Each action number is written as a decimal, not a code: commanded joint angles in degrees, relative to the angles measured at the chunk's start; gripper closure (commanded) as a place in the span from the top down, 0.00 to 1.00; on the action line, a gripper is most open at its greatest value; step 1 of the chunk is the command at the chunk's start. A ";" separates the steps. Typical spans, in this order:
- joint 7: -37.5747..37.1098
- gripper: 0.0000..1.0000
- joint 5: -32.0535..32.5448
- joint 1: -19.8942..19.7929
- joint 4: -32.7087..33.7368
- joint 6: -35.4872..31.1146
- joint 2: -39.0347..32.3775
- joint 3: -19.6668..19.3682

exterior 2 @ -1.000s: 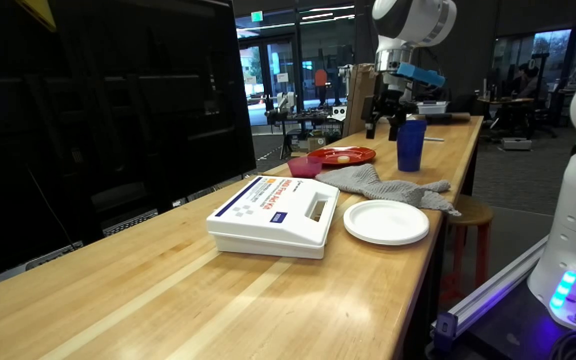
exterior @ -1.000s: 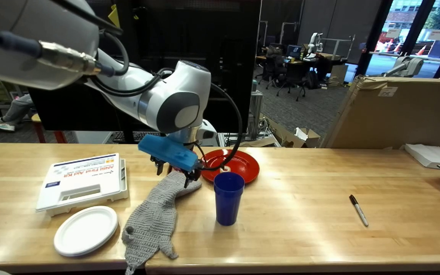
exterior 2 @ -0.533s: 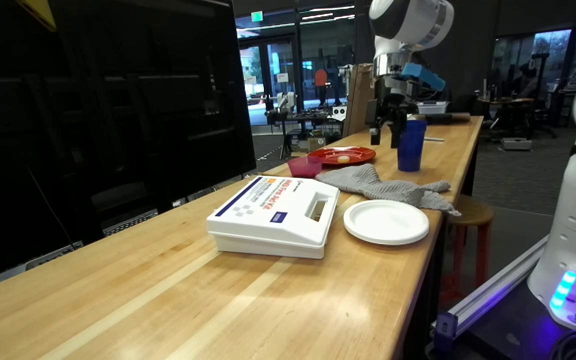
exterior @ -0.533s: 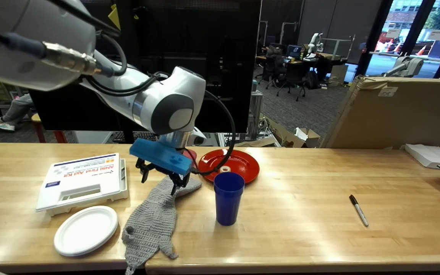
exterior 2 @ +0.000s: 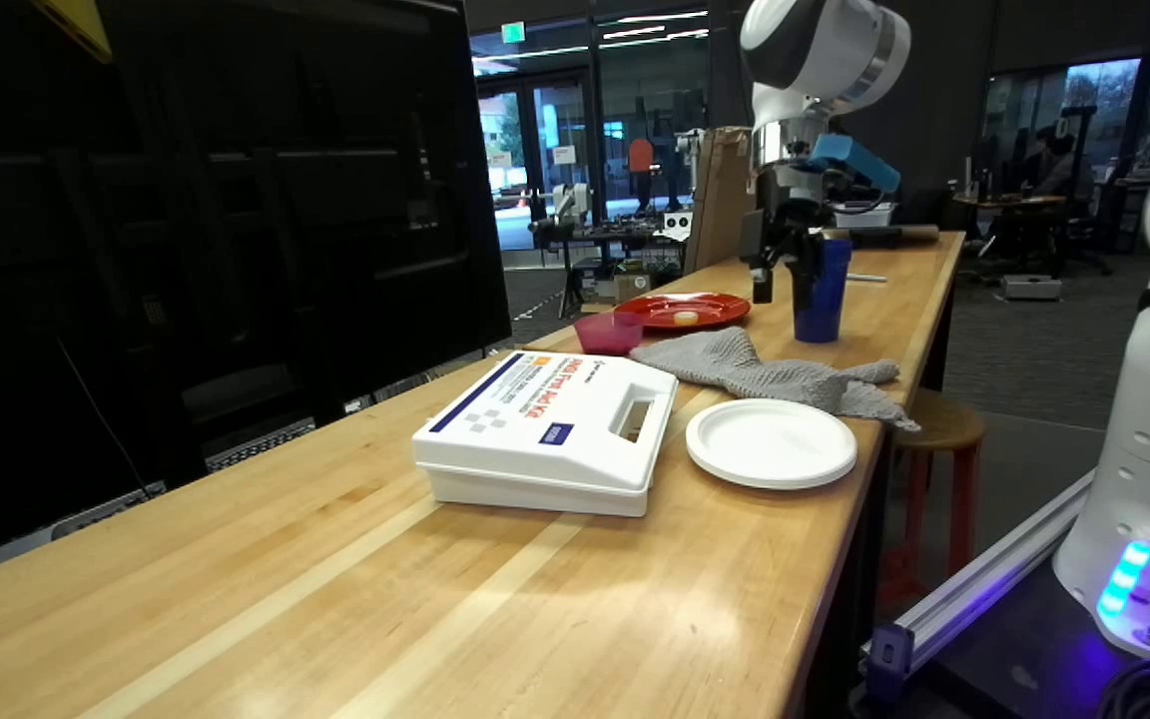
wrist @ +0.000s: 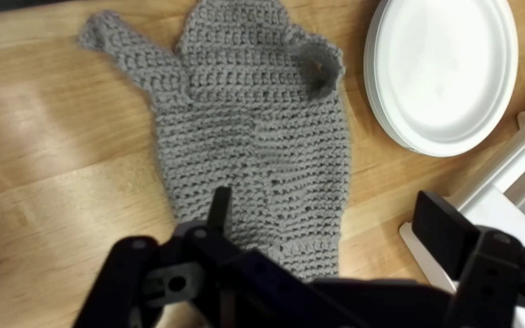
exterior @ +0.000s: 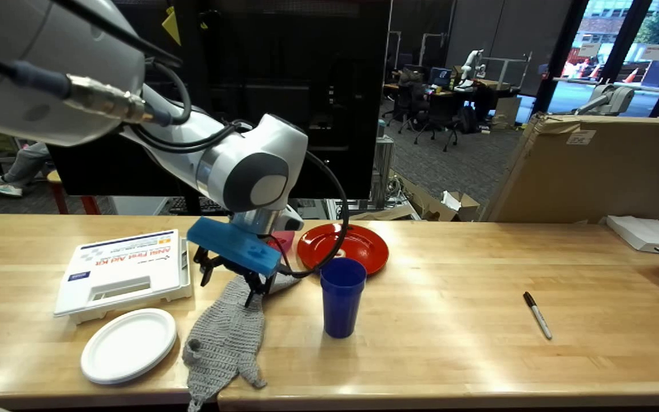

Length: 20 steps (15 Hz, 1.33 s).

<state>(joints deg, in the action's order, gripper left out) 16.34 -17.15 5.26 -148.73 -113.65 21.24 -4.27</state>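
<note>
Here, my fingers (wrist: 445,232) hang parted wide and empty above a gray crocheted cloth (wrist: 253,159), apparently clear of it. The cloth lies across the surface (exterior 2: 555,599) toward its long edge beside a wooden stool (exterior 2: 944,424), one end drooping slightly past that edge. White plates (wrist: 445,73) rest near the same edge on one flank, a blue cup (exterior: 341,309) stands upright on the other, and a first aid kit (exterior: 126,257) sits farther in. In the wrist view, one finger shows over the fabric, the other near the kit's corner, so a clean pinch would, I judge, want the gap shifted sideways until fabric fills it. A straight, slow descent should spare the kit and cup. Limp yarn likely gives little to bite, so gathering the ridge running down its middle looks safer than nipping the flat weave.
</note>
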 commanded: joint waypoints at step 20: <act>-2.58 1.00 -4.28 -0.87 -7.20 -7.23 2.36 3.37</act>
<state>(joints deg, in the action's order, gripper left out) 15.01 -23.45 4.89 -153.70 -113.33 21.29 -3.33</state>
